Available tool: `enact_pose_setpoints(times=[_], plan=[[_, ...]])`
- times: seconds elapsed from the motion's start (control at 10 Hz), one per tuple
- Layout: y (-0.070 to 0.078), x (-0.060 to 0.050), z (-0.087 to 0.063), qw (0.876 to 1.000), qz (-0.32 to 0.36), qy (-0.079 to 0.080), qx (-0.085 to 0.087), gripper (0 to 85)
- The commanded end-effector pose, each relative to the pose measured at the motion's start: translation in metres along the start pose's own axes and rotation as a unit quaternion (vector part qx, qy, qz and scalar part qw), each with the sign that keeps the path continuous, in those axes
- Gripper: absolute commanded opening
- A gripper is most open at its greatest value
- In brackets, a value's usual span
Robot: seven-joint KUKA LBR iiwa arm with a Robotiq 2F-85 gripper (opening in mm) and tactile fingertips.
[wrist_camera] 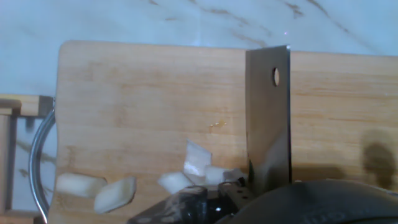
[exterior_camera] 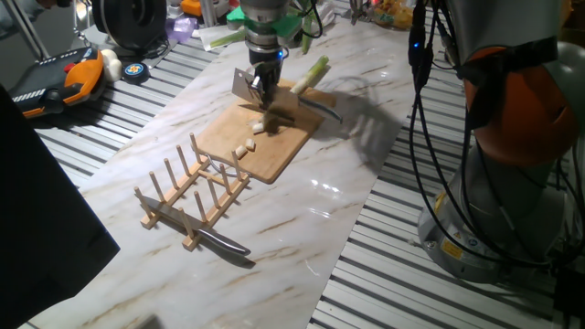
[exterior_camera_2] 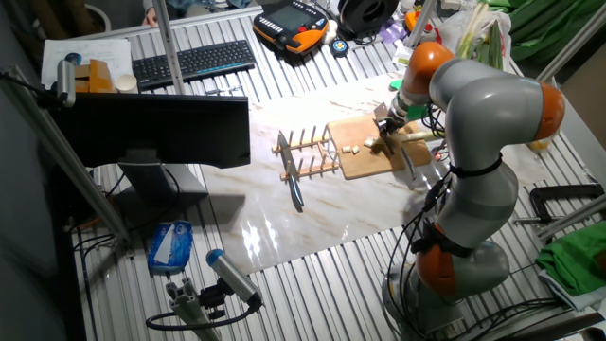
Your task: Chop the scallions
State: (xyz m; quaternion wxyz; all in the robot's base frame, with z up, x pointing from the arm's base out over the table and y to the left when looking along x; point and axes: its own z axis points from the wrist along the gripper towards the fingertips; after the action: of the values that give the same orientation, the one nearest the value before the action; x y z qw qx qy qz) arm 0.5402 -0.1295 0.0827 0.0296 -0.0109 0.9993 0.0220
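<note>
Nearest you: small whitish cut scallion chunks (wrist_camera: 115, 191) on pale wooden cutting board (wrist_camera: 143, 106) | fingers (exterior_camera: 264, 84) pinching steel cleaver (wrist_camera: 268, 118) | long white-to-green scallion stalk (exterior_camera: 311, 76) at board's 1 o'clock | light, crisp, rolls easily; pin white end.

The bench (exterior_camera: 329, 174) is white marble with brown veins. On it, the cutting board (wrist_camera: 143, 106) is pale honey wood; the scallion chunks (wrist_camera: 115, 193) on the board are creamy white.
</note>
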Motion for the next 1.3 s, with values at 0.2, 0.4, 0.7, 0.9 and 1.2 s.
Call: enact_pose_setpoints(times=[0.2,0.4,0.7,0.9,1.2], plan=[[0.0,-0.007,-0.015,1.0,-0.004,0.014,0.001,19.7],[0.002,-0.008,-0.015,1.0,-0.006,0.027,-0.005,0.7],[0.004,-0.011,-0.013,0.999,-0.008,0.036,0.013,0.7],[0.004,-0.013,-0.009,0.999,-0.011,0.038,0.017,0.7],[0.002,-0.015,-0.002,0.999,-0.017,0.03,0.024,0.7]])
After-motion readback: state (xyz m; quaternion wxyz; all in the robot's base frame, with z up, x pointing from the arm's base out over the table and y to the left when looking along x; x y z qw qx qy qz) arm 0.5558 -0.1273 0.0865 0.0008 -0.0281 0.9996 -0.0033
